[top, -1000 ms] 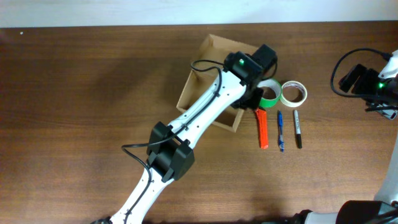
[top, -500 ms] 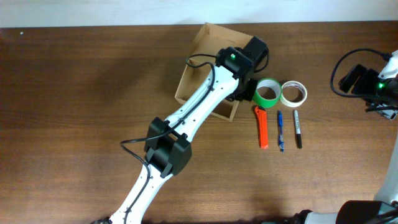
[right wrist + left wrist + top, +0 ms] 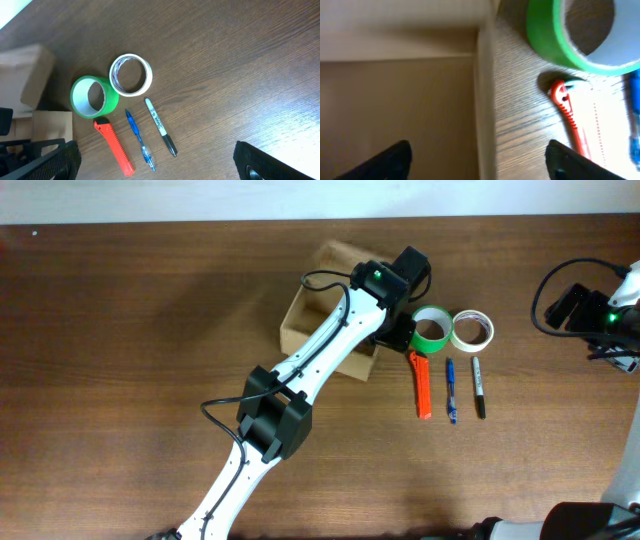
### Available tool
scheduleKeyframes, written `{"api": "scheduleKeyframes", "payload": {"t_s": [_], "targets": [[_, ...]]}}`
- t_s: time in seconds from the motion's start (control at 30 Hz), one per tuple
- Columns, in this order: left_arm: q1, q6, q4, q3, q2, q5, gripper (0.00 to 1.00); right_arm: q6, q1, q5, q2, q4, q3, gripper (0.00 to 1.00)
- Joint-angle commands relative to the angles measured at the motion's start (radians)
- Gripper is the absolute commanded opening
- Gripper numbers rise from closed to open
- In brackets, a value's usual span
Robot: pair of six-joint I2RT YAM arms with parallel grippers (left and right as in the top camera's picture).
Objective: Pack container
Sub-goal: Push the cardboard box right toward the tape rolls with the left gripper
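The table (image 3: 120, 330) was of dark wood. The left arm (image 3: 310, 370) reached across it to the box (image 3: 305, 315). The box was open and lay directly under the left pincer (image 3: 480, 150). This pincer was spread wide and held nothing. The near side wall of the box passed between its two fingers. In the wrist view one finger (image 3: 395, 160) was over the inside of the box and the other finger (image 3: 570, 160) was over the bare table outside.

The green tape (image 3: 433, 343) lay just ahead of that outer finger, close to the corner of the box. The white tape (image 3: 473, 344) touched the green one on the side away from the pincer. The orange cutter (image 3: 423, 390) lay near the outer finger. After it came the blue pen (image 3: 451, 392) and then the black marker (image 3: 479, 390), side by side.

The right pincer (image 3: 155, 150) was also wide and empty. It hung well apart from the box, and the tapes, cutter, pen and marker all lay in front of it.
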Motion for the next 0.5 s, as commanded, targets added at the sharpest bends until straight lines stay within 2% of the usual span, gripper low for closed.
{"api": "scheduleKeyframes", "payload": {"t_s": [0.0, 0.17, 0.37, 0.43, 0.47], "targets": [[0.004, 0.009, -0.036, 0.082, 0.011, -0.061, 0.92, 0.008, -0.006, 0.026, -0.021, -0.008, 0.019, 0.99], [0.004, 0.009, -0.164, 0.272, 0.011, -0.167, 0.92, 0.034, -0.006, 0.097, -0.021, -0.028, 0.019, 0.99], [0.032, 0.008, -0.325, 0.557, 0.006, -0.249, 0.92, 0.034, -0.006, 0.018, -0.021, -0.003, 0.019, 0.99], [0.060, 0.009, -0.328, 0.552, -0.032, -0.254, 0.92, 0.033, -0.005, -0.016, -0.021, 0.001, 0.020, 1.00], [0.082, 0.009, -0.328, 0.551, -0.054, -0.256, 0.92, 0.032, -0.001, -0.017, -0.021, 0.000, 0.022, 0.95]]}}
